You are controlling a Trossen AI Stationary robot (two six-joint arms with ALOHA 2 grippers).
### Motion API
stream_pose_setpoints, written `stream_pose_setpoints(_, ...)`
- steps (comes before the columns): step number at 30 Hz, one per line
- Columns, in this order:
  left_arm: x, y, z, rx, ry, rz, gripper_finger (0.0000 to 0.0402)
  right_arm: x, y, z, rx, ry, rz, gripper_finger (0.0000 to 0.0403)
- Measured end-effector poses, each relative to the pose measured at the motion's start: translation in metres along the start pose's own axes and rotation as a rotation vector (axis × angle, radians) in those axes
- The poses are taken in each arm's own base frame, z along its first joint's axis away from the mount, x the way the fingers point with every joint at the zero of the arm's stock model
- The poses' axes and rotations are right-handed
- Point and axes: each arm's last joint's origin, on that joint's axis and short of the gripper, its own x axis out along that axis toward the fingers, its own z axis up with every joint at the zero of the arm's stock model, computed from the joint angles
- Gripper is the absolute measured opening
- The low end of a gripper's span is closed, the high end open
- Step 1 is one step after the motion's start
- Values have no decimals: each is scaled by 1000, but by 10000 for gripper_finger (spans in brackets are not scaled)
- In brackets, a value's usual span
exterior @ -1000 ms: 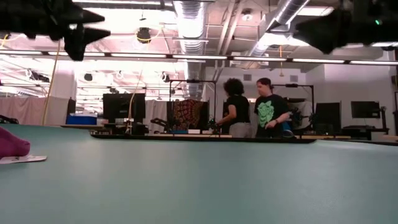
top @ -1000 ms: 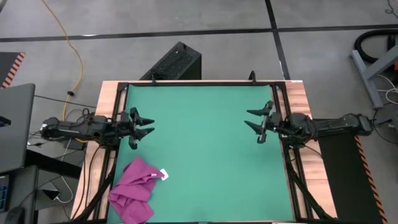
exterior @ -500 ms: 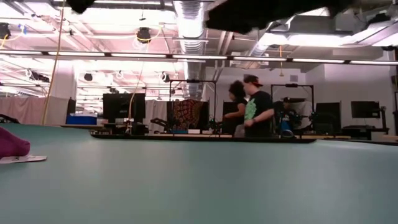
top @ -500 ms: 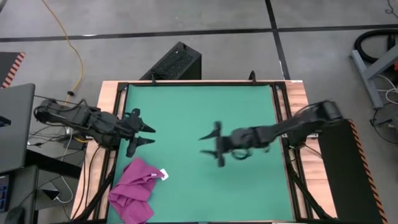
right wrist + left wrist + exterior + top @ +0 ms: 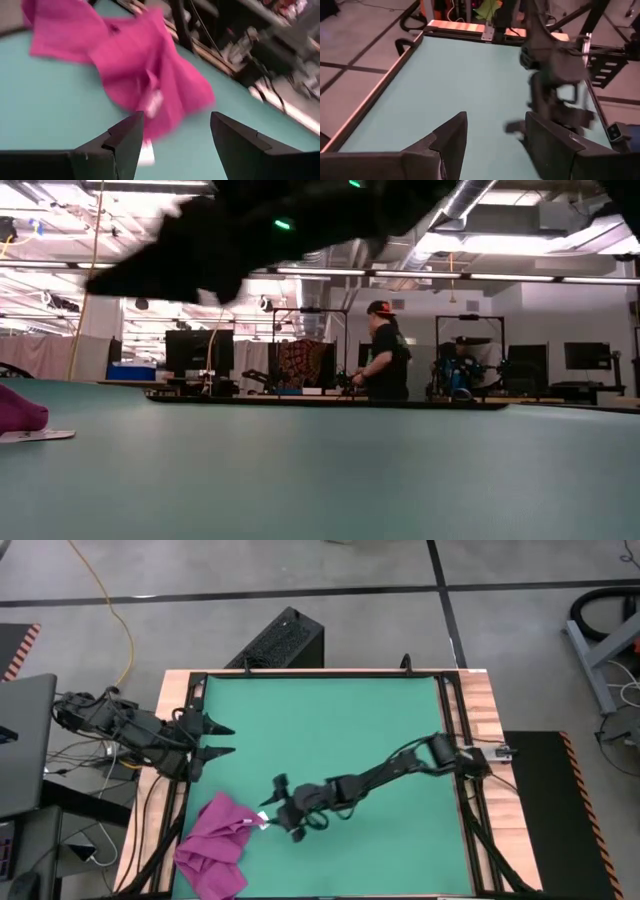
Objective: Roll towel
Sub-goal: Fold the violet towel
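The magenta towel (image 5: 214, 845) lies crumpled on the green mat (image 5: 350, 730) near its near left corner. Its white tag (image 5: 262, 821) lies on the mat at the towel's right side. The towel also shows in the right wrist view (image 5: 125, 60) and at the left edge of the low view (image 5: 18, 408). My right gripper (image 5: 287, 808) is open. It reaches across the mat and is just right of the tag, with the towel ahead of its fingers (image 5: 120, 145). My left gripper (image 5: 218, 738) is open and empty, over the mat's left edge and beyond the towel's far side.
A wooden table border and a black frame (image 5: 190, 740) run around the mat. The right arm (image 5: 400, 770) stretches slantwise over the mat's near right part and fills the top of the low view (image 5: 250, 230). A person (image 5: 385, 360) stands in the room beyond the table.
My right gripper has swung from the table's right edge across the mat toward the near left and is still moving as it nears the towel's tag, staying open. My left gripper has drawn back a little toward the left edge. The towel has not moved.
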Motion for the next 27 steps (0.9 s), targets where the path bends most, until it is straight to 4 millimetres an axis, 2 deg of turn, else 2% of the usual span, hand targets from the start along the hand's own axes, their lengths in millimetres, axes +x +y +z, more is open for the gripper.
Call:
stream_pose_setpoints(7,2,0,0,27,2,40,190,46,12,-2,40,-10,48,254)
stream_pose_setpoints(12,2,0,0,29,1,47,190,64,22,-13,115,-3,60,254)
stream_pose_setpoints(15,2,0,0,23,2,47,190,68,25,-26,165,36,68,254)
stream_pose_setpoints(20,2,0,-1,15,3,47,190,69,12,-33,218,90,38,250)
stream_pose_setpoints(27,2,0,-1,12,3,47,190,68,-1,-52,240,200,36,186)
